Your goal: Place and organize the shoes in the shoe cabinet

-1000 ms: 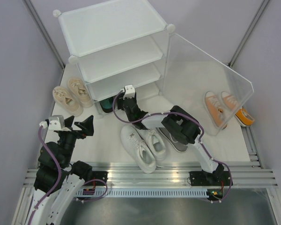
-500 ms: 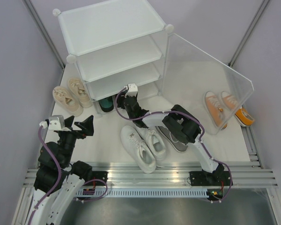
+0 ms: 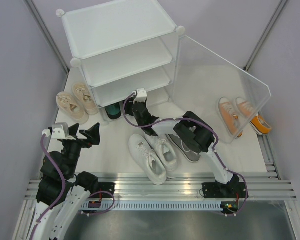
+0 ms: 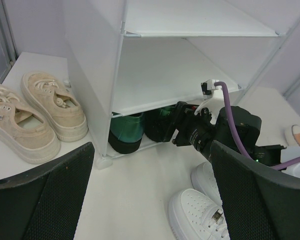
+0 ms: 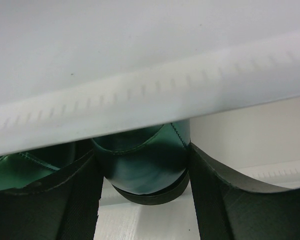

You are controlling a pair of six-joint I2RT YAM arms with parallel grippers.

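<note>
The white shoe cabinet stands at the back with its clear door swung open to the right. My right gripper reaches into the bottom tier, shut on the heel of a dark green shoe, with its fingers on both sides. The other green shoe stands in the same tier to the left; both show in the left wrist view. My left gripper is open and empty, above the table left of the white shoes. The beige shoes lie left of the cabinet.
A grey shoe lies under the right arm, next to the white pair. The orange shoes sit at the right, behind the clear door. Grey walls close in on both sides. A metal rail runs along the near edge.
My right gripper has barely moved in the bottom tier at the green shoe. The left arm has not moved.
</note>
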